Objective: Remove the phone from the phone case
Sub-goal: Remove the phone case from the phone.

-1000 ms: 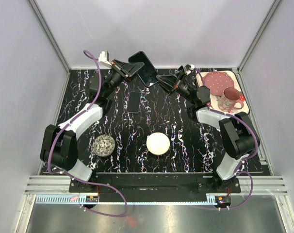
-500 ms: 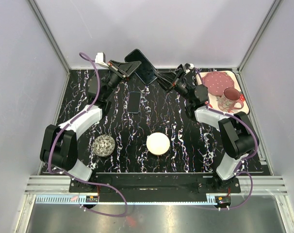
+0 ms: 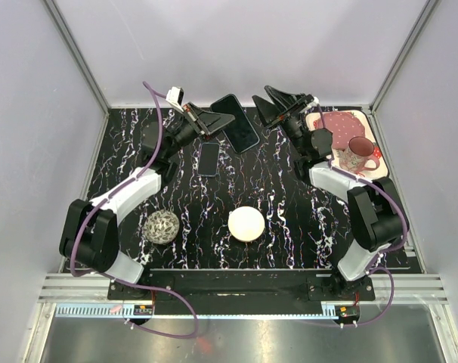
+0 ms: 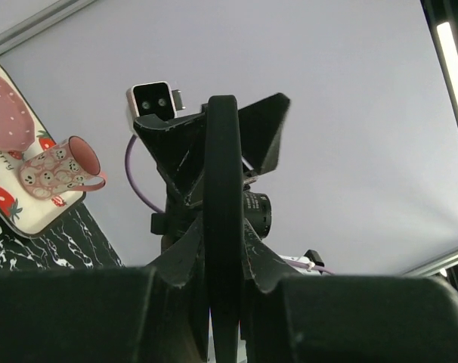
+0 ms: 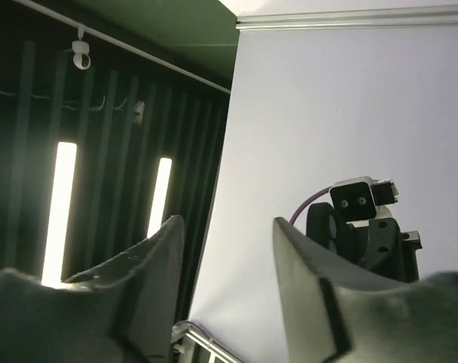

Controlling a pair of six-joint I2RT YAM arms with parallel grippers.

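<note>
A black phone case [image 3: 241,124] hangs in the air over the far side of the table, with my left gripper [image 3: 227,121] shut on its left end. In the left wrist view the phone case [image 4: 223,189] shows edge-on between the fingers. I cannot tell whether the phone is inside it. A smaller dark phone-shaped slab [image 3: 208,159] with a paler rim lies flat on the table below. My right gripper [image 3: 269,105] stands open just right of the case, apart from it. In the right wrist view, nothing is between the right gripper's [image 5: 227,227] fingers.
A tray [image 3: 371,130] at the far right holds a pink spotted item and a patterned mug [image 3: 357,156]. A white round disc [image 3: 246,224] lies at the near middle, and a patterned ball [image 3: 162,227] at the near left. Grey walls close in the table.
My right gripper has opened and pulled back to the right. The left gripper has carried the case a little to the right, still shut on it.
</note>
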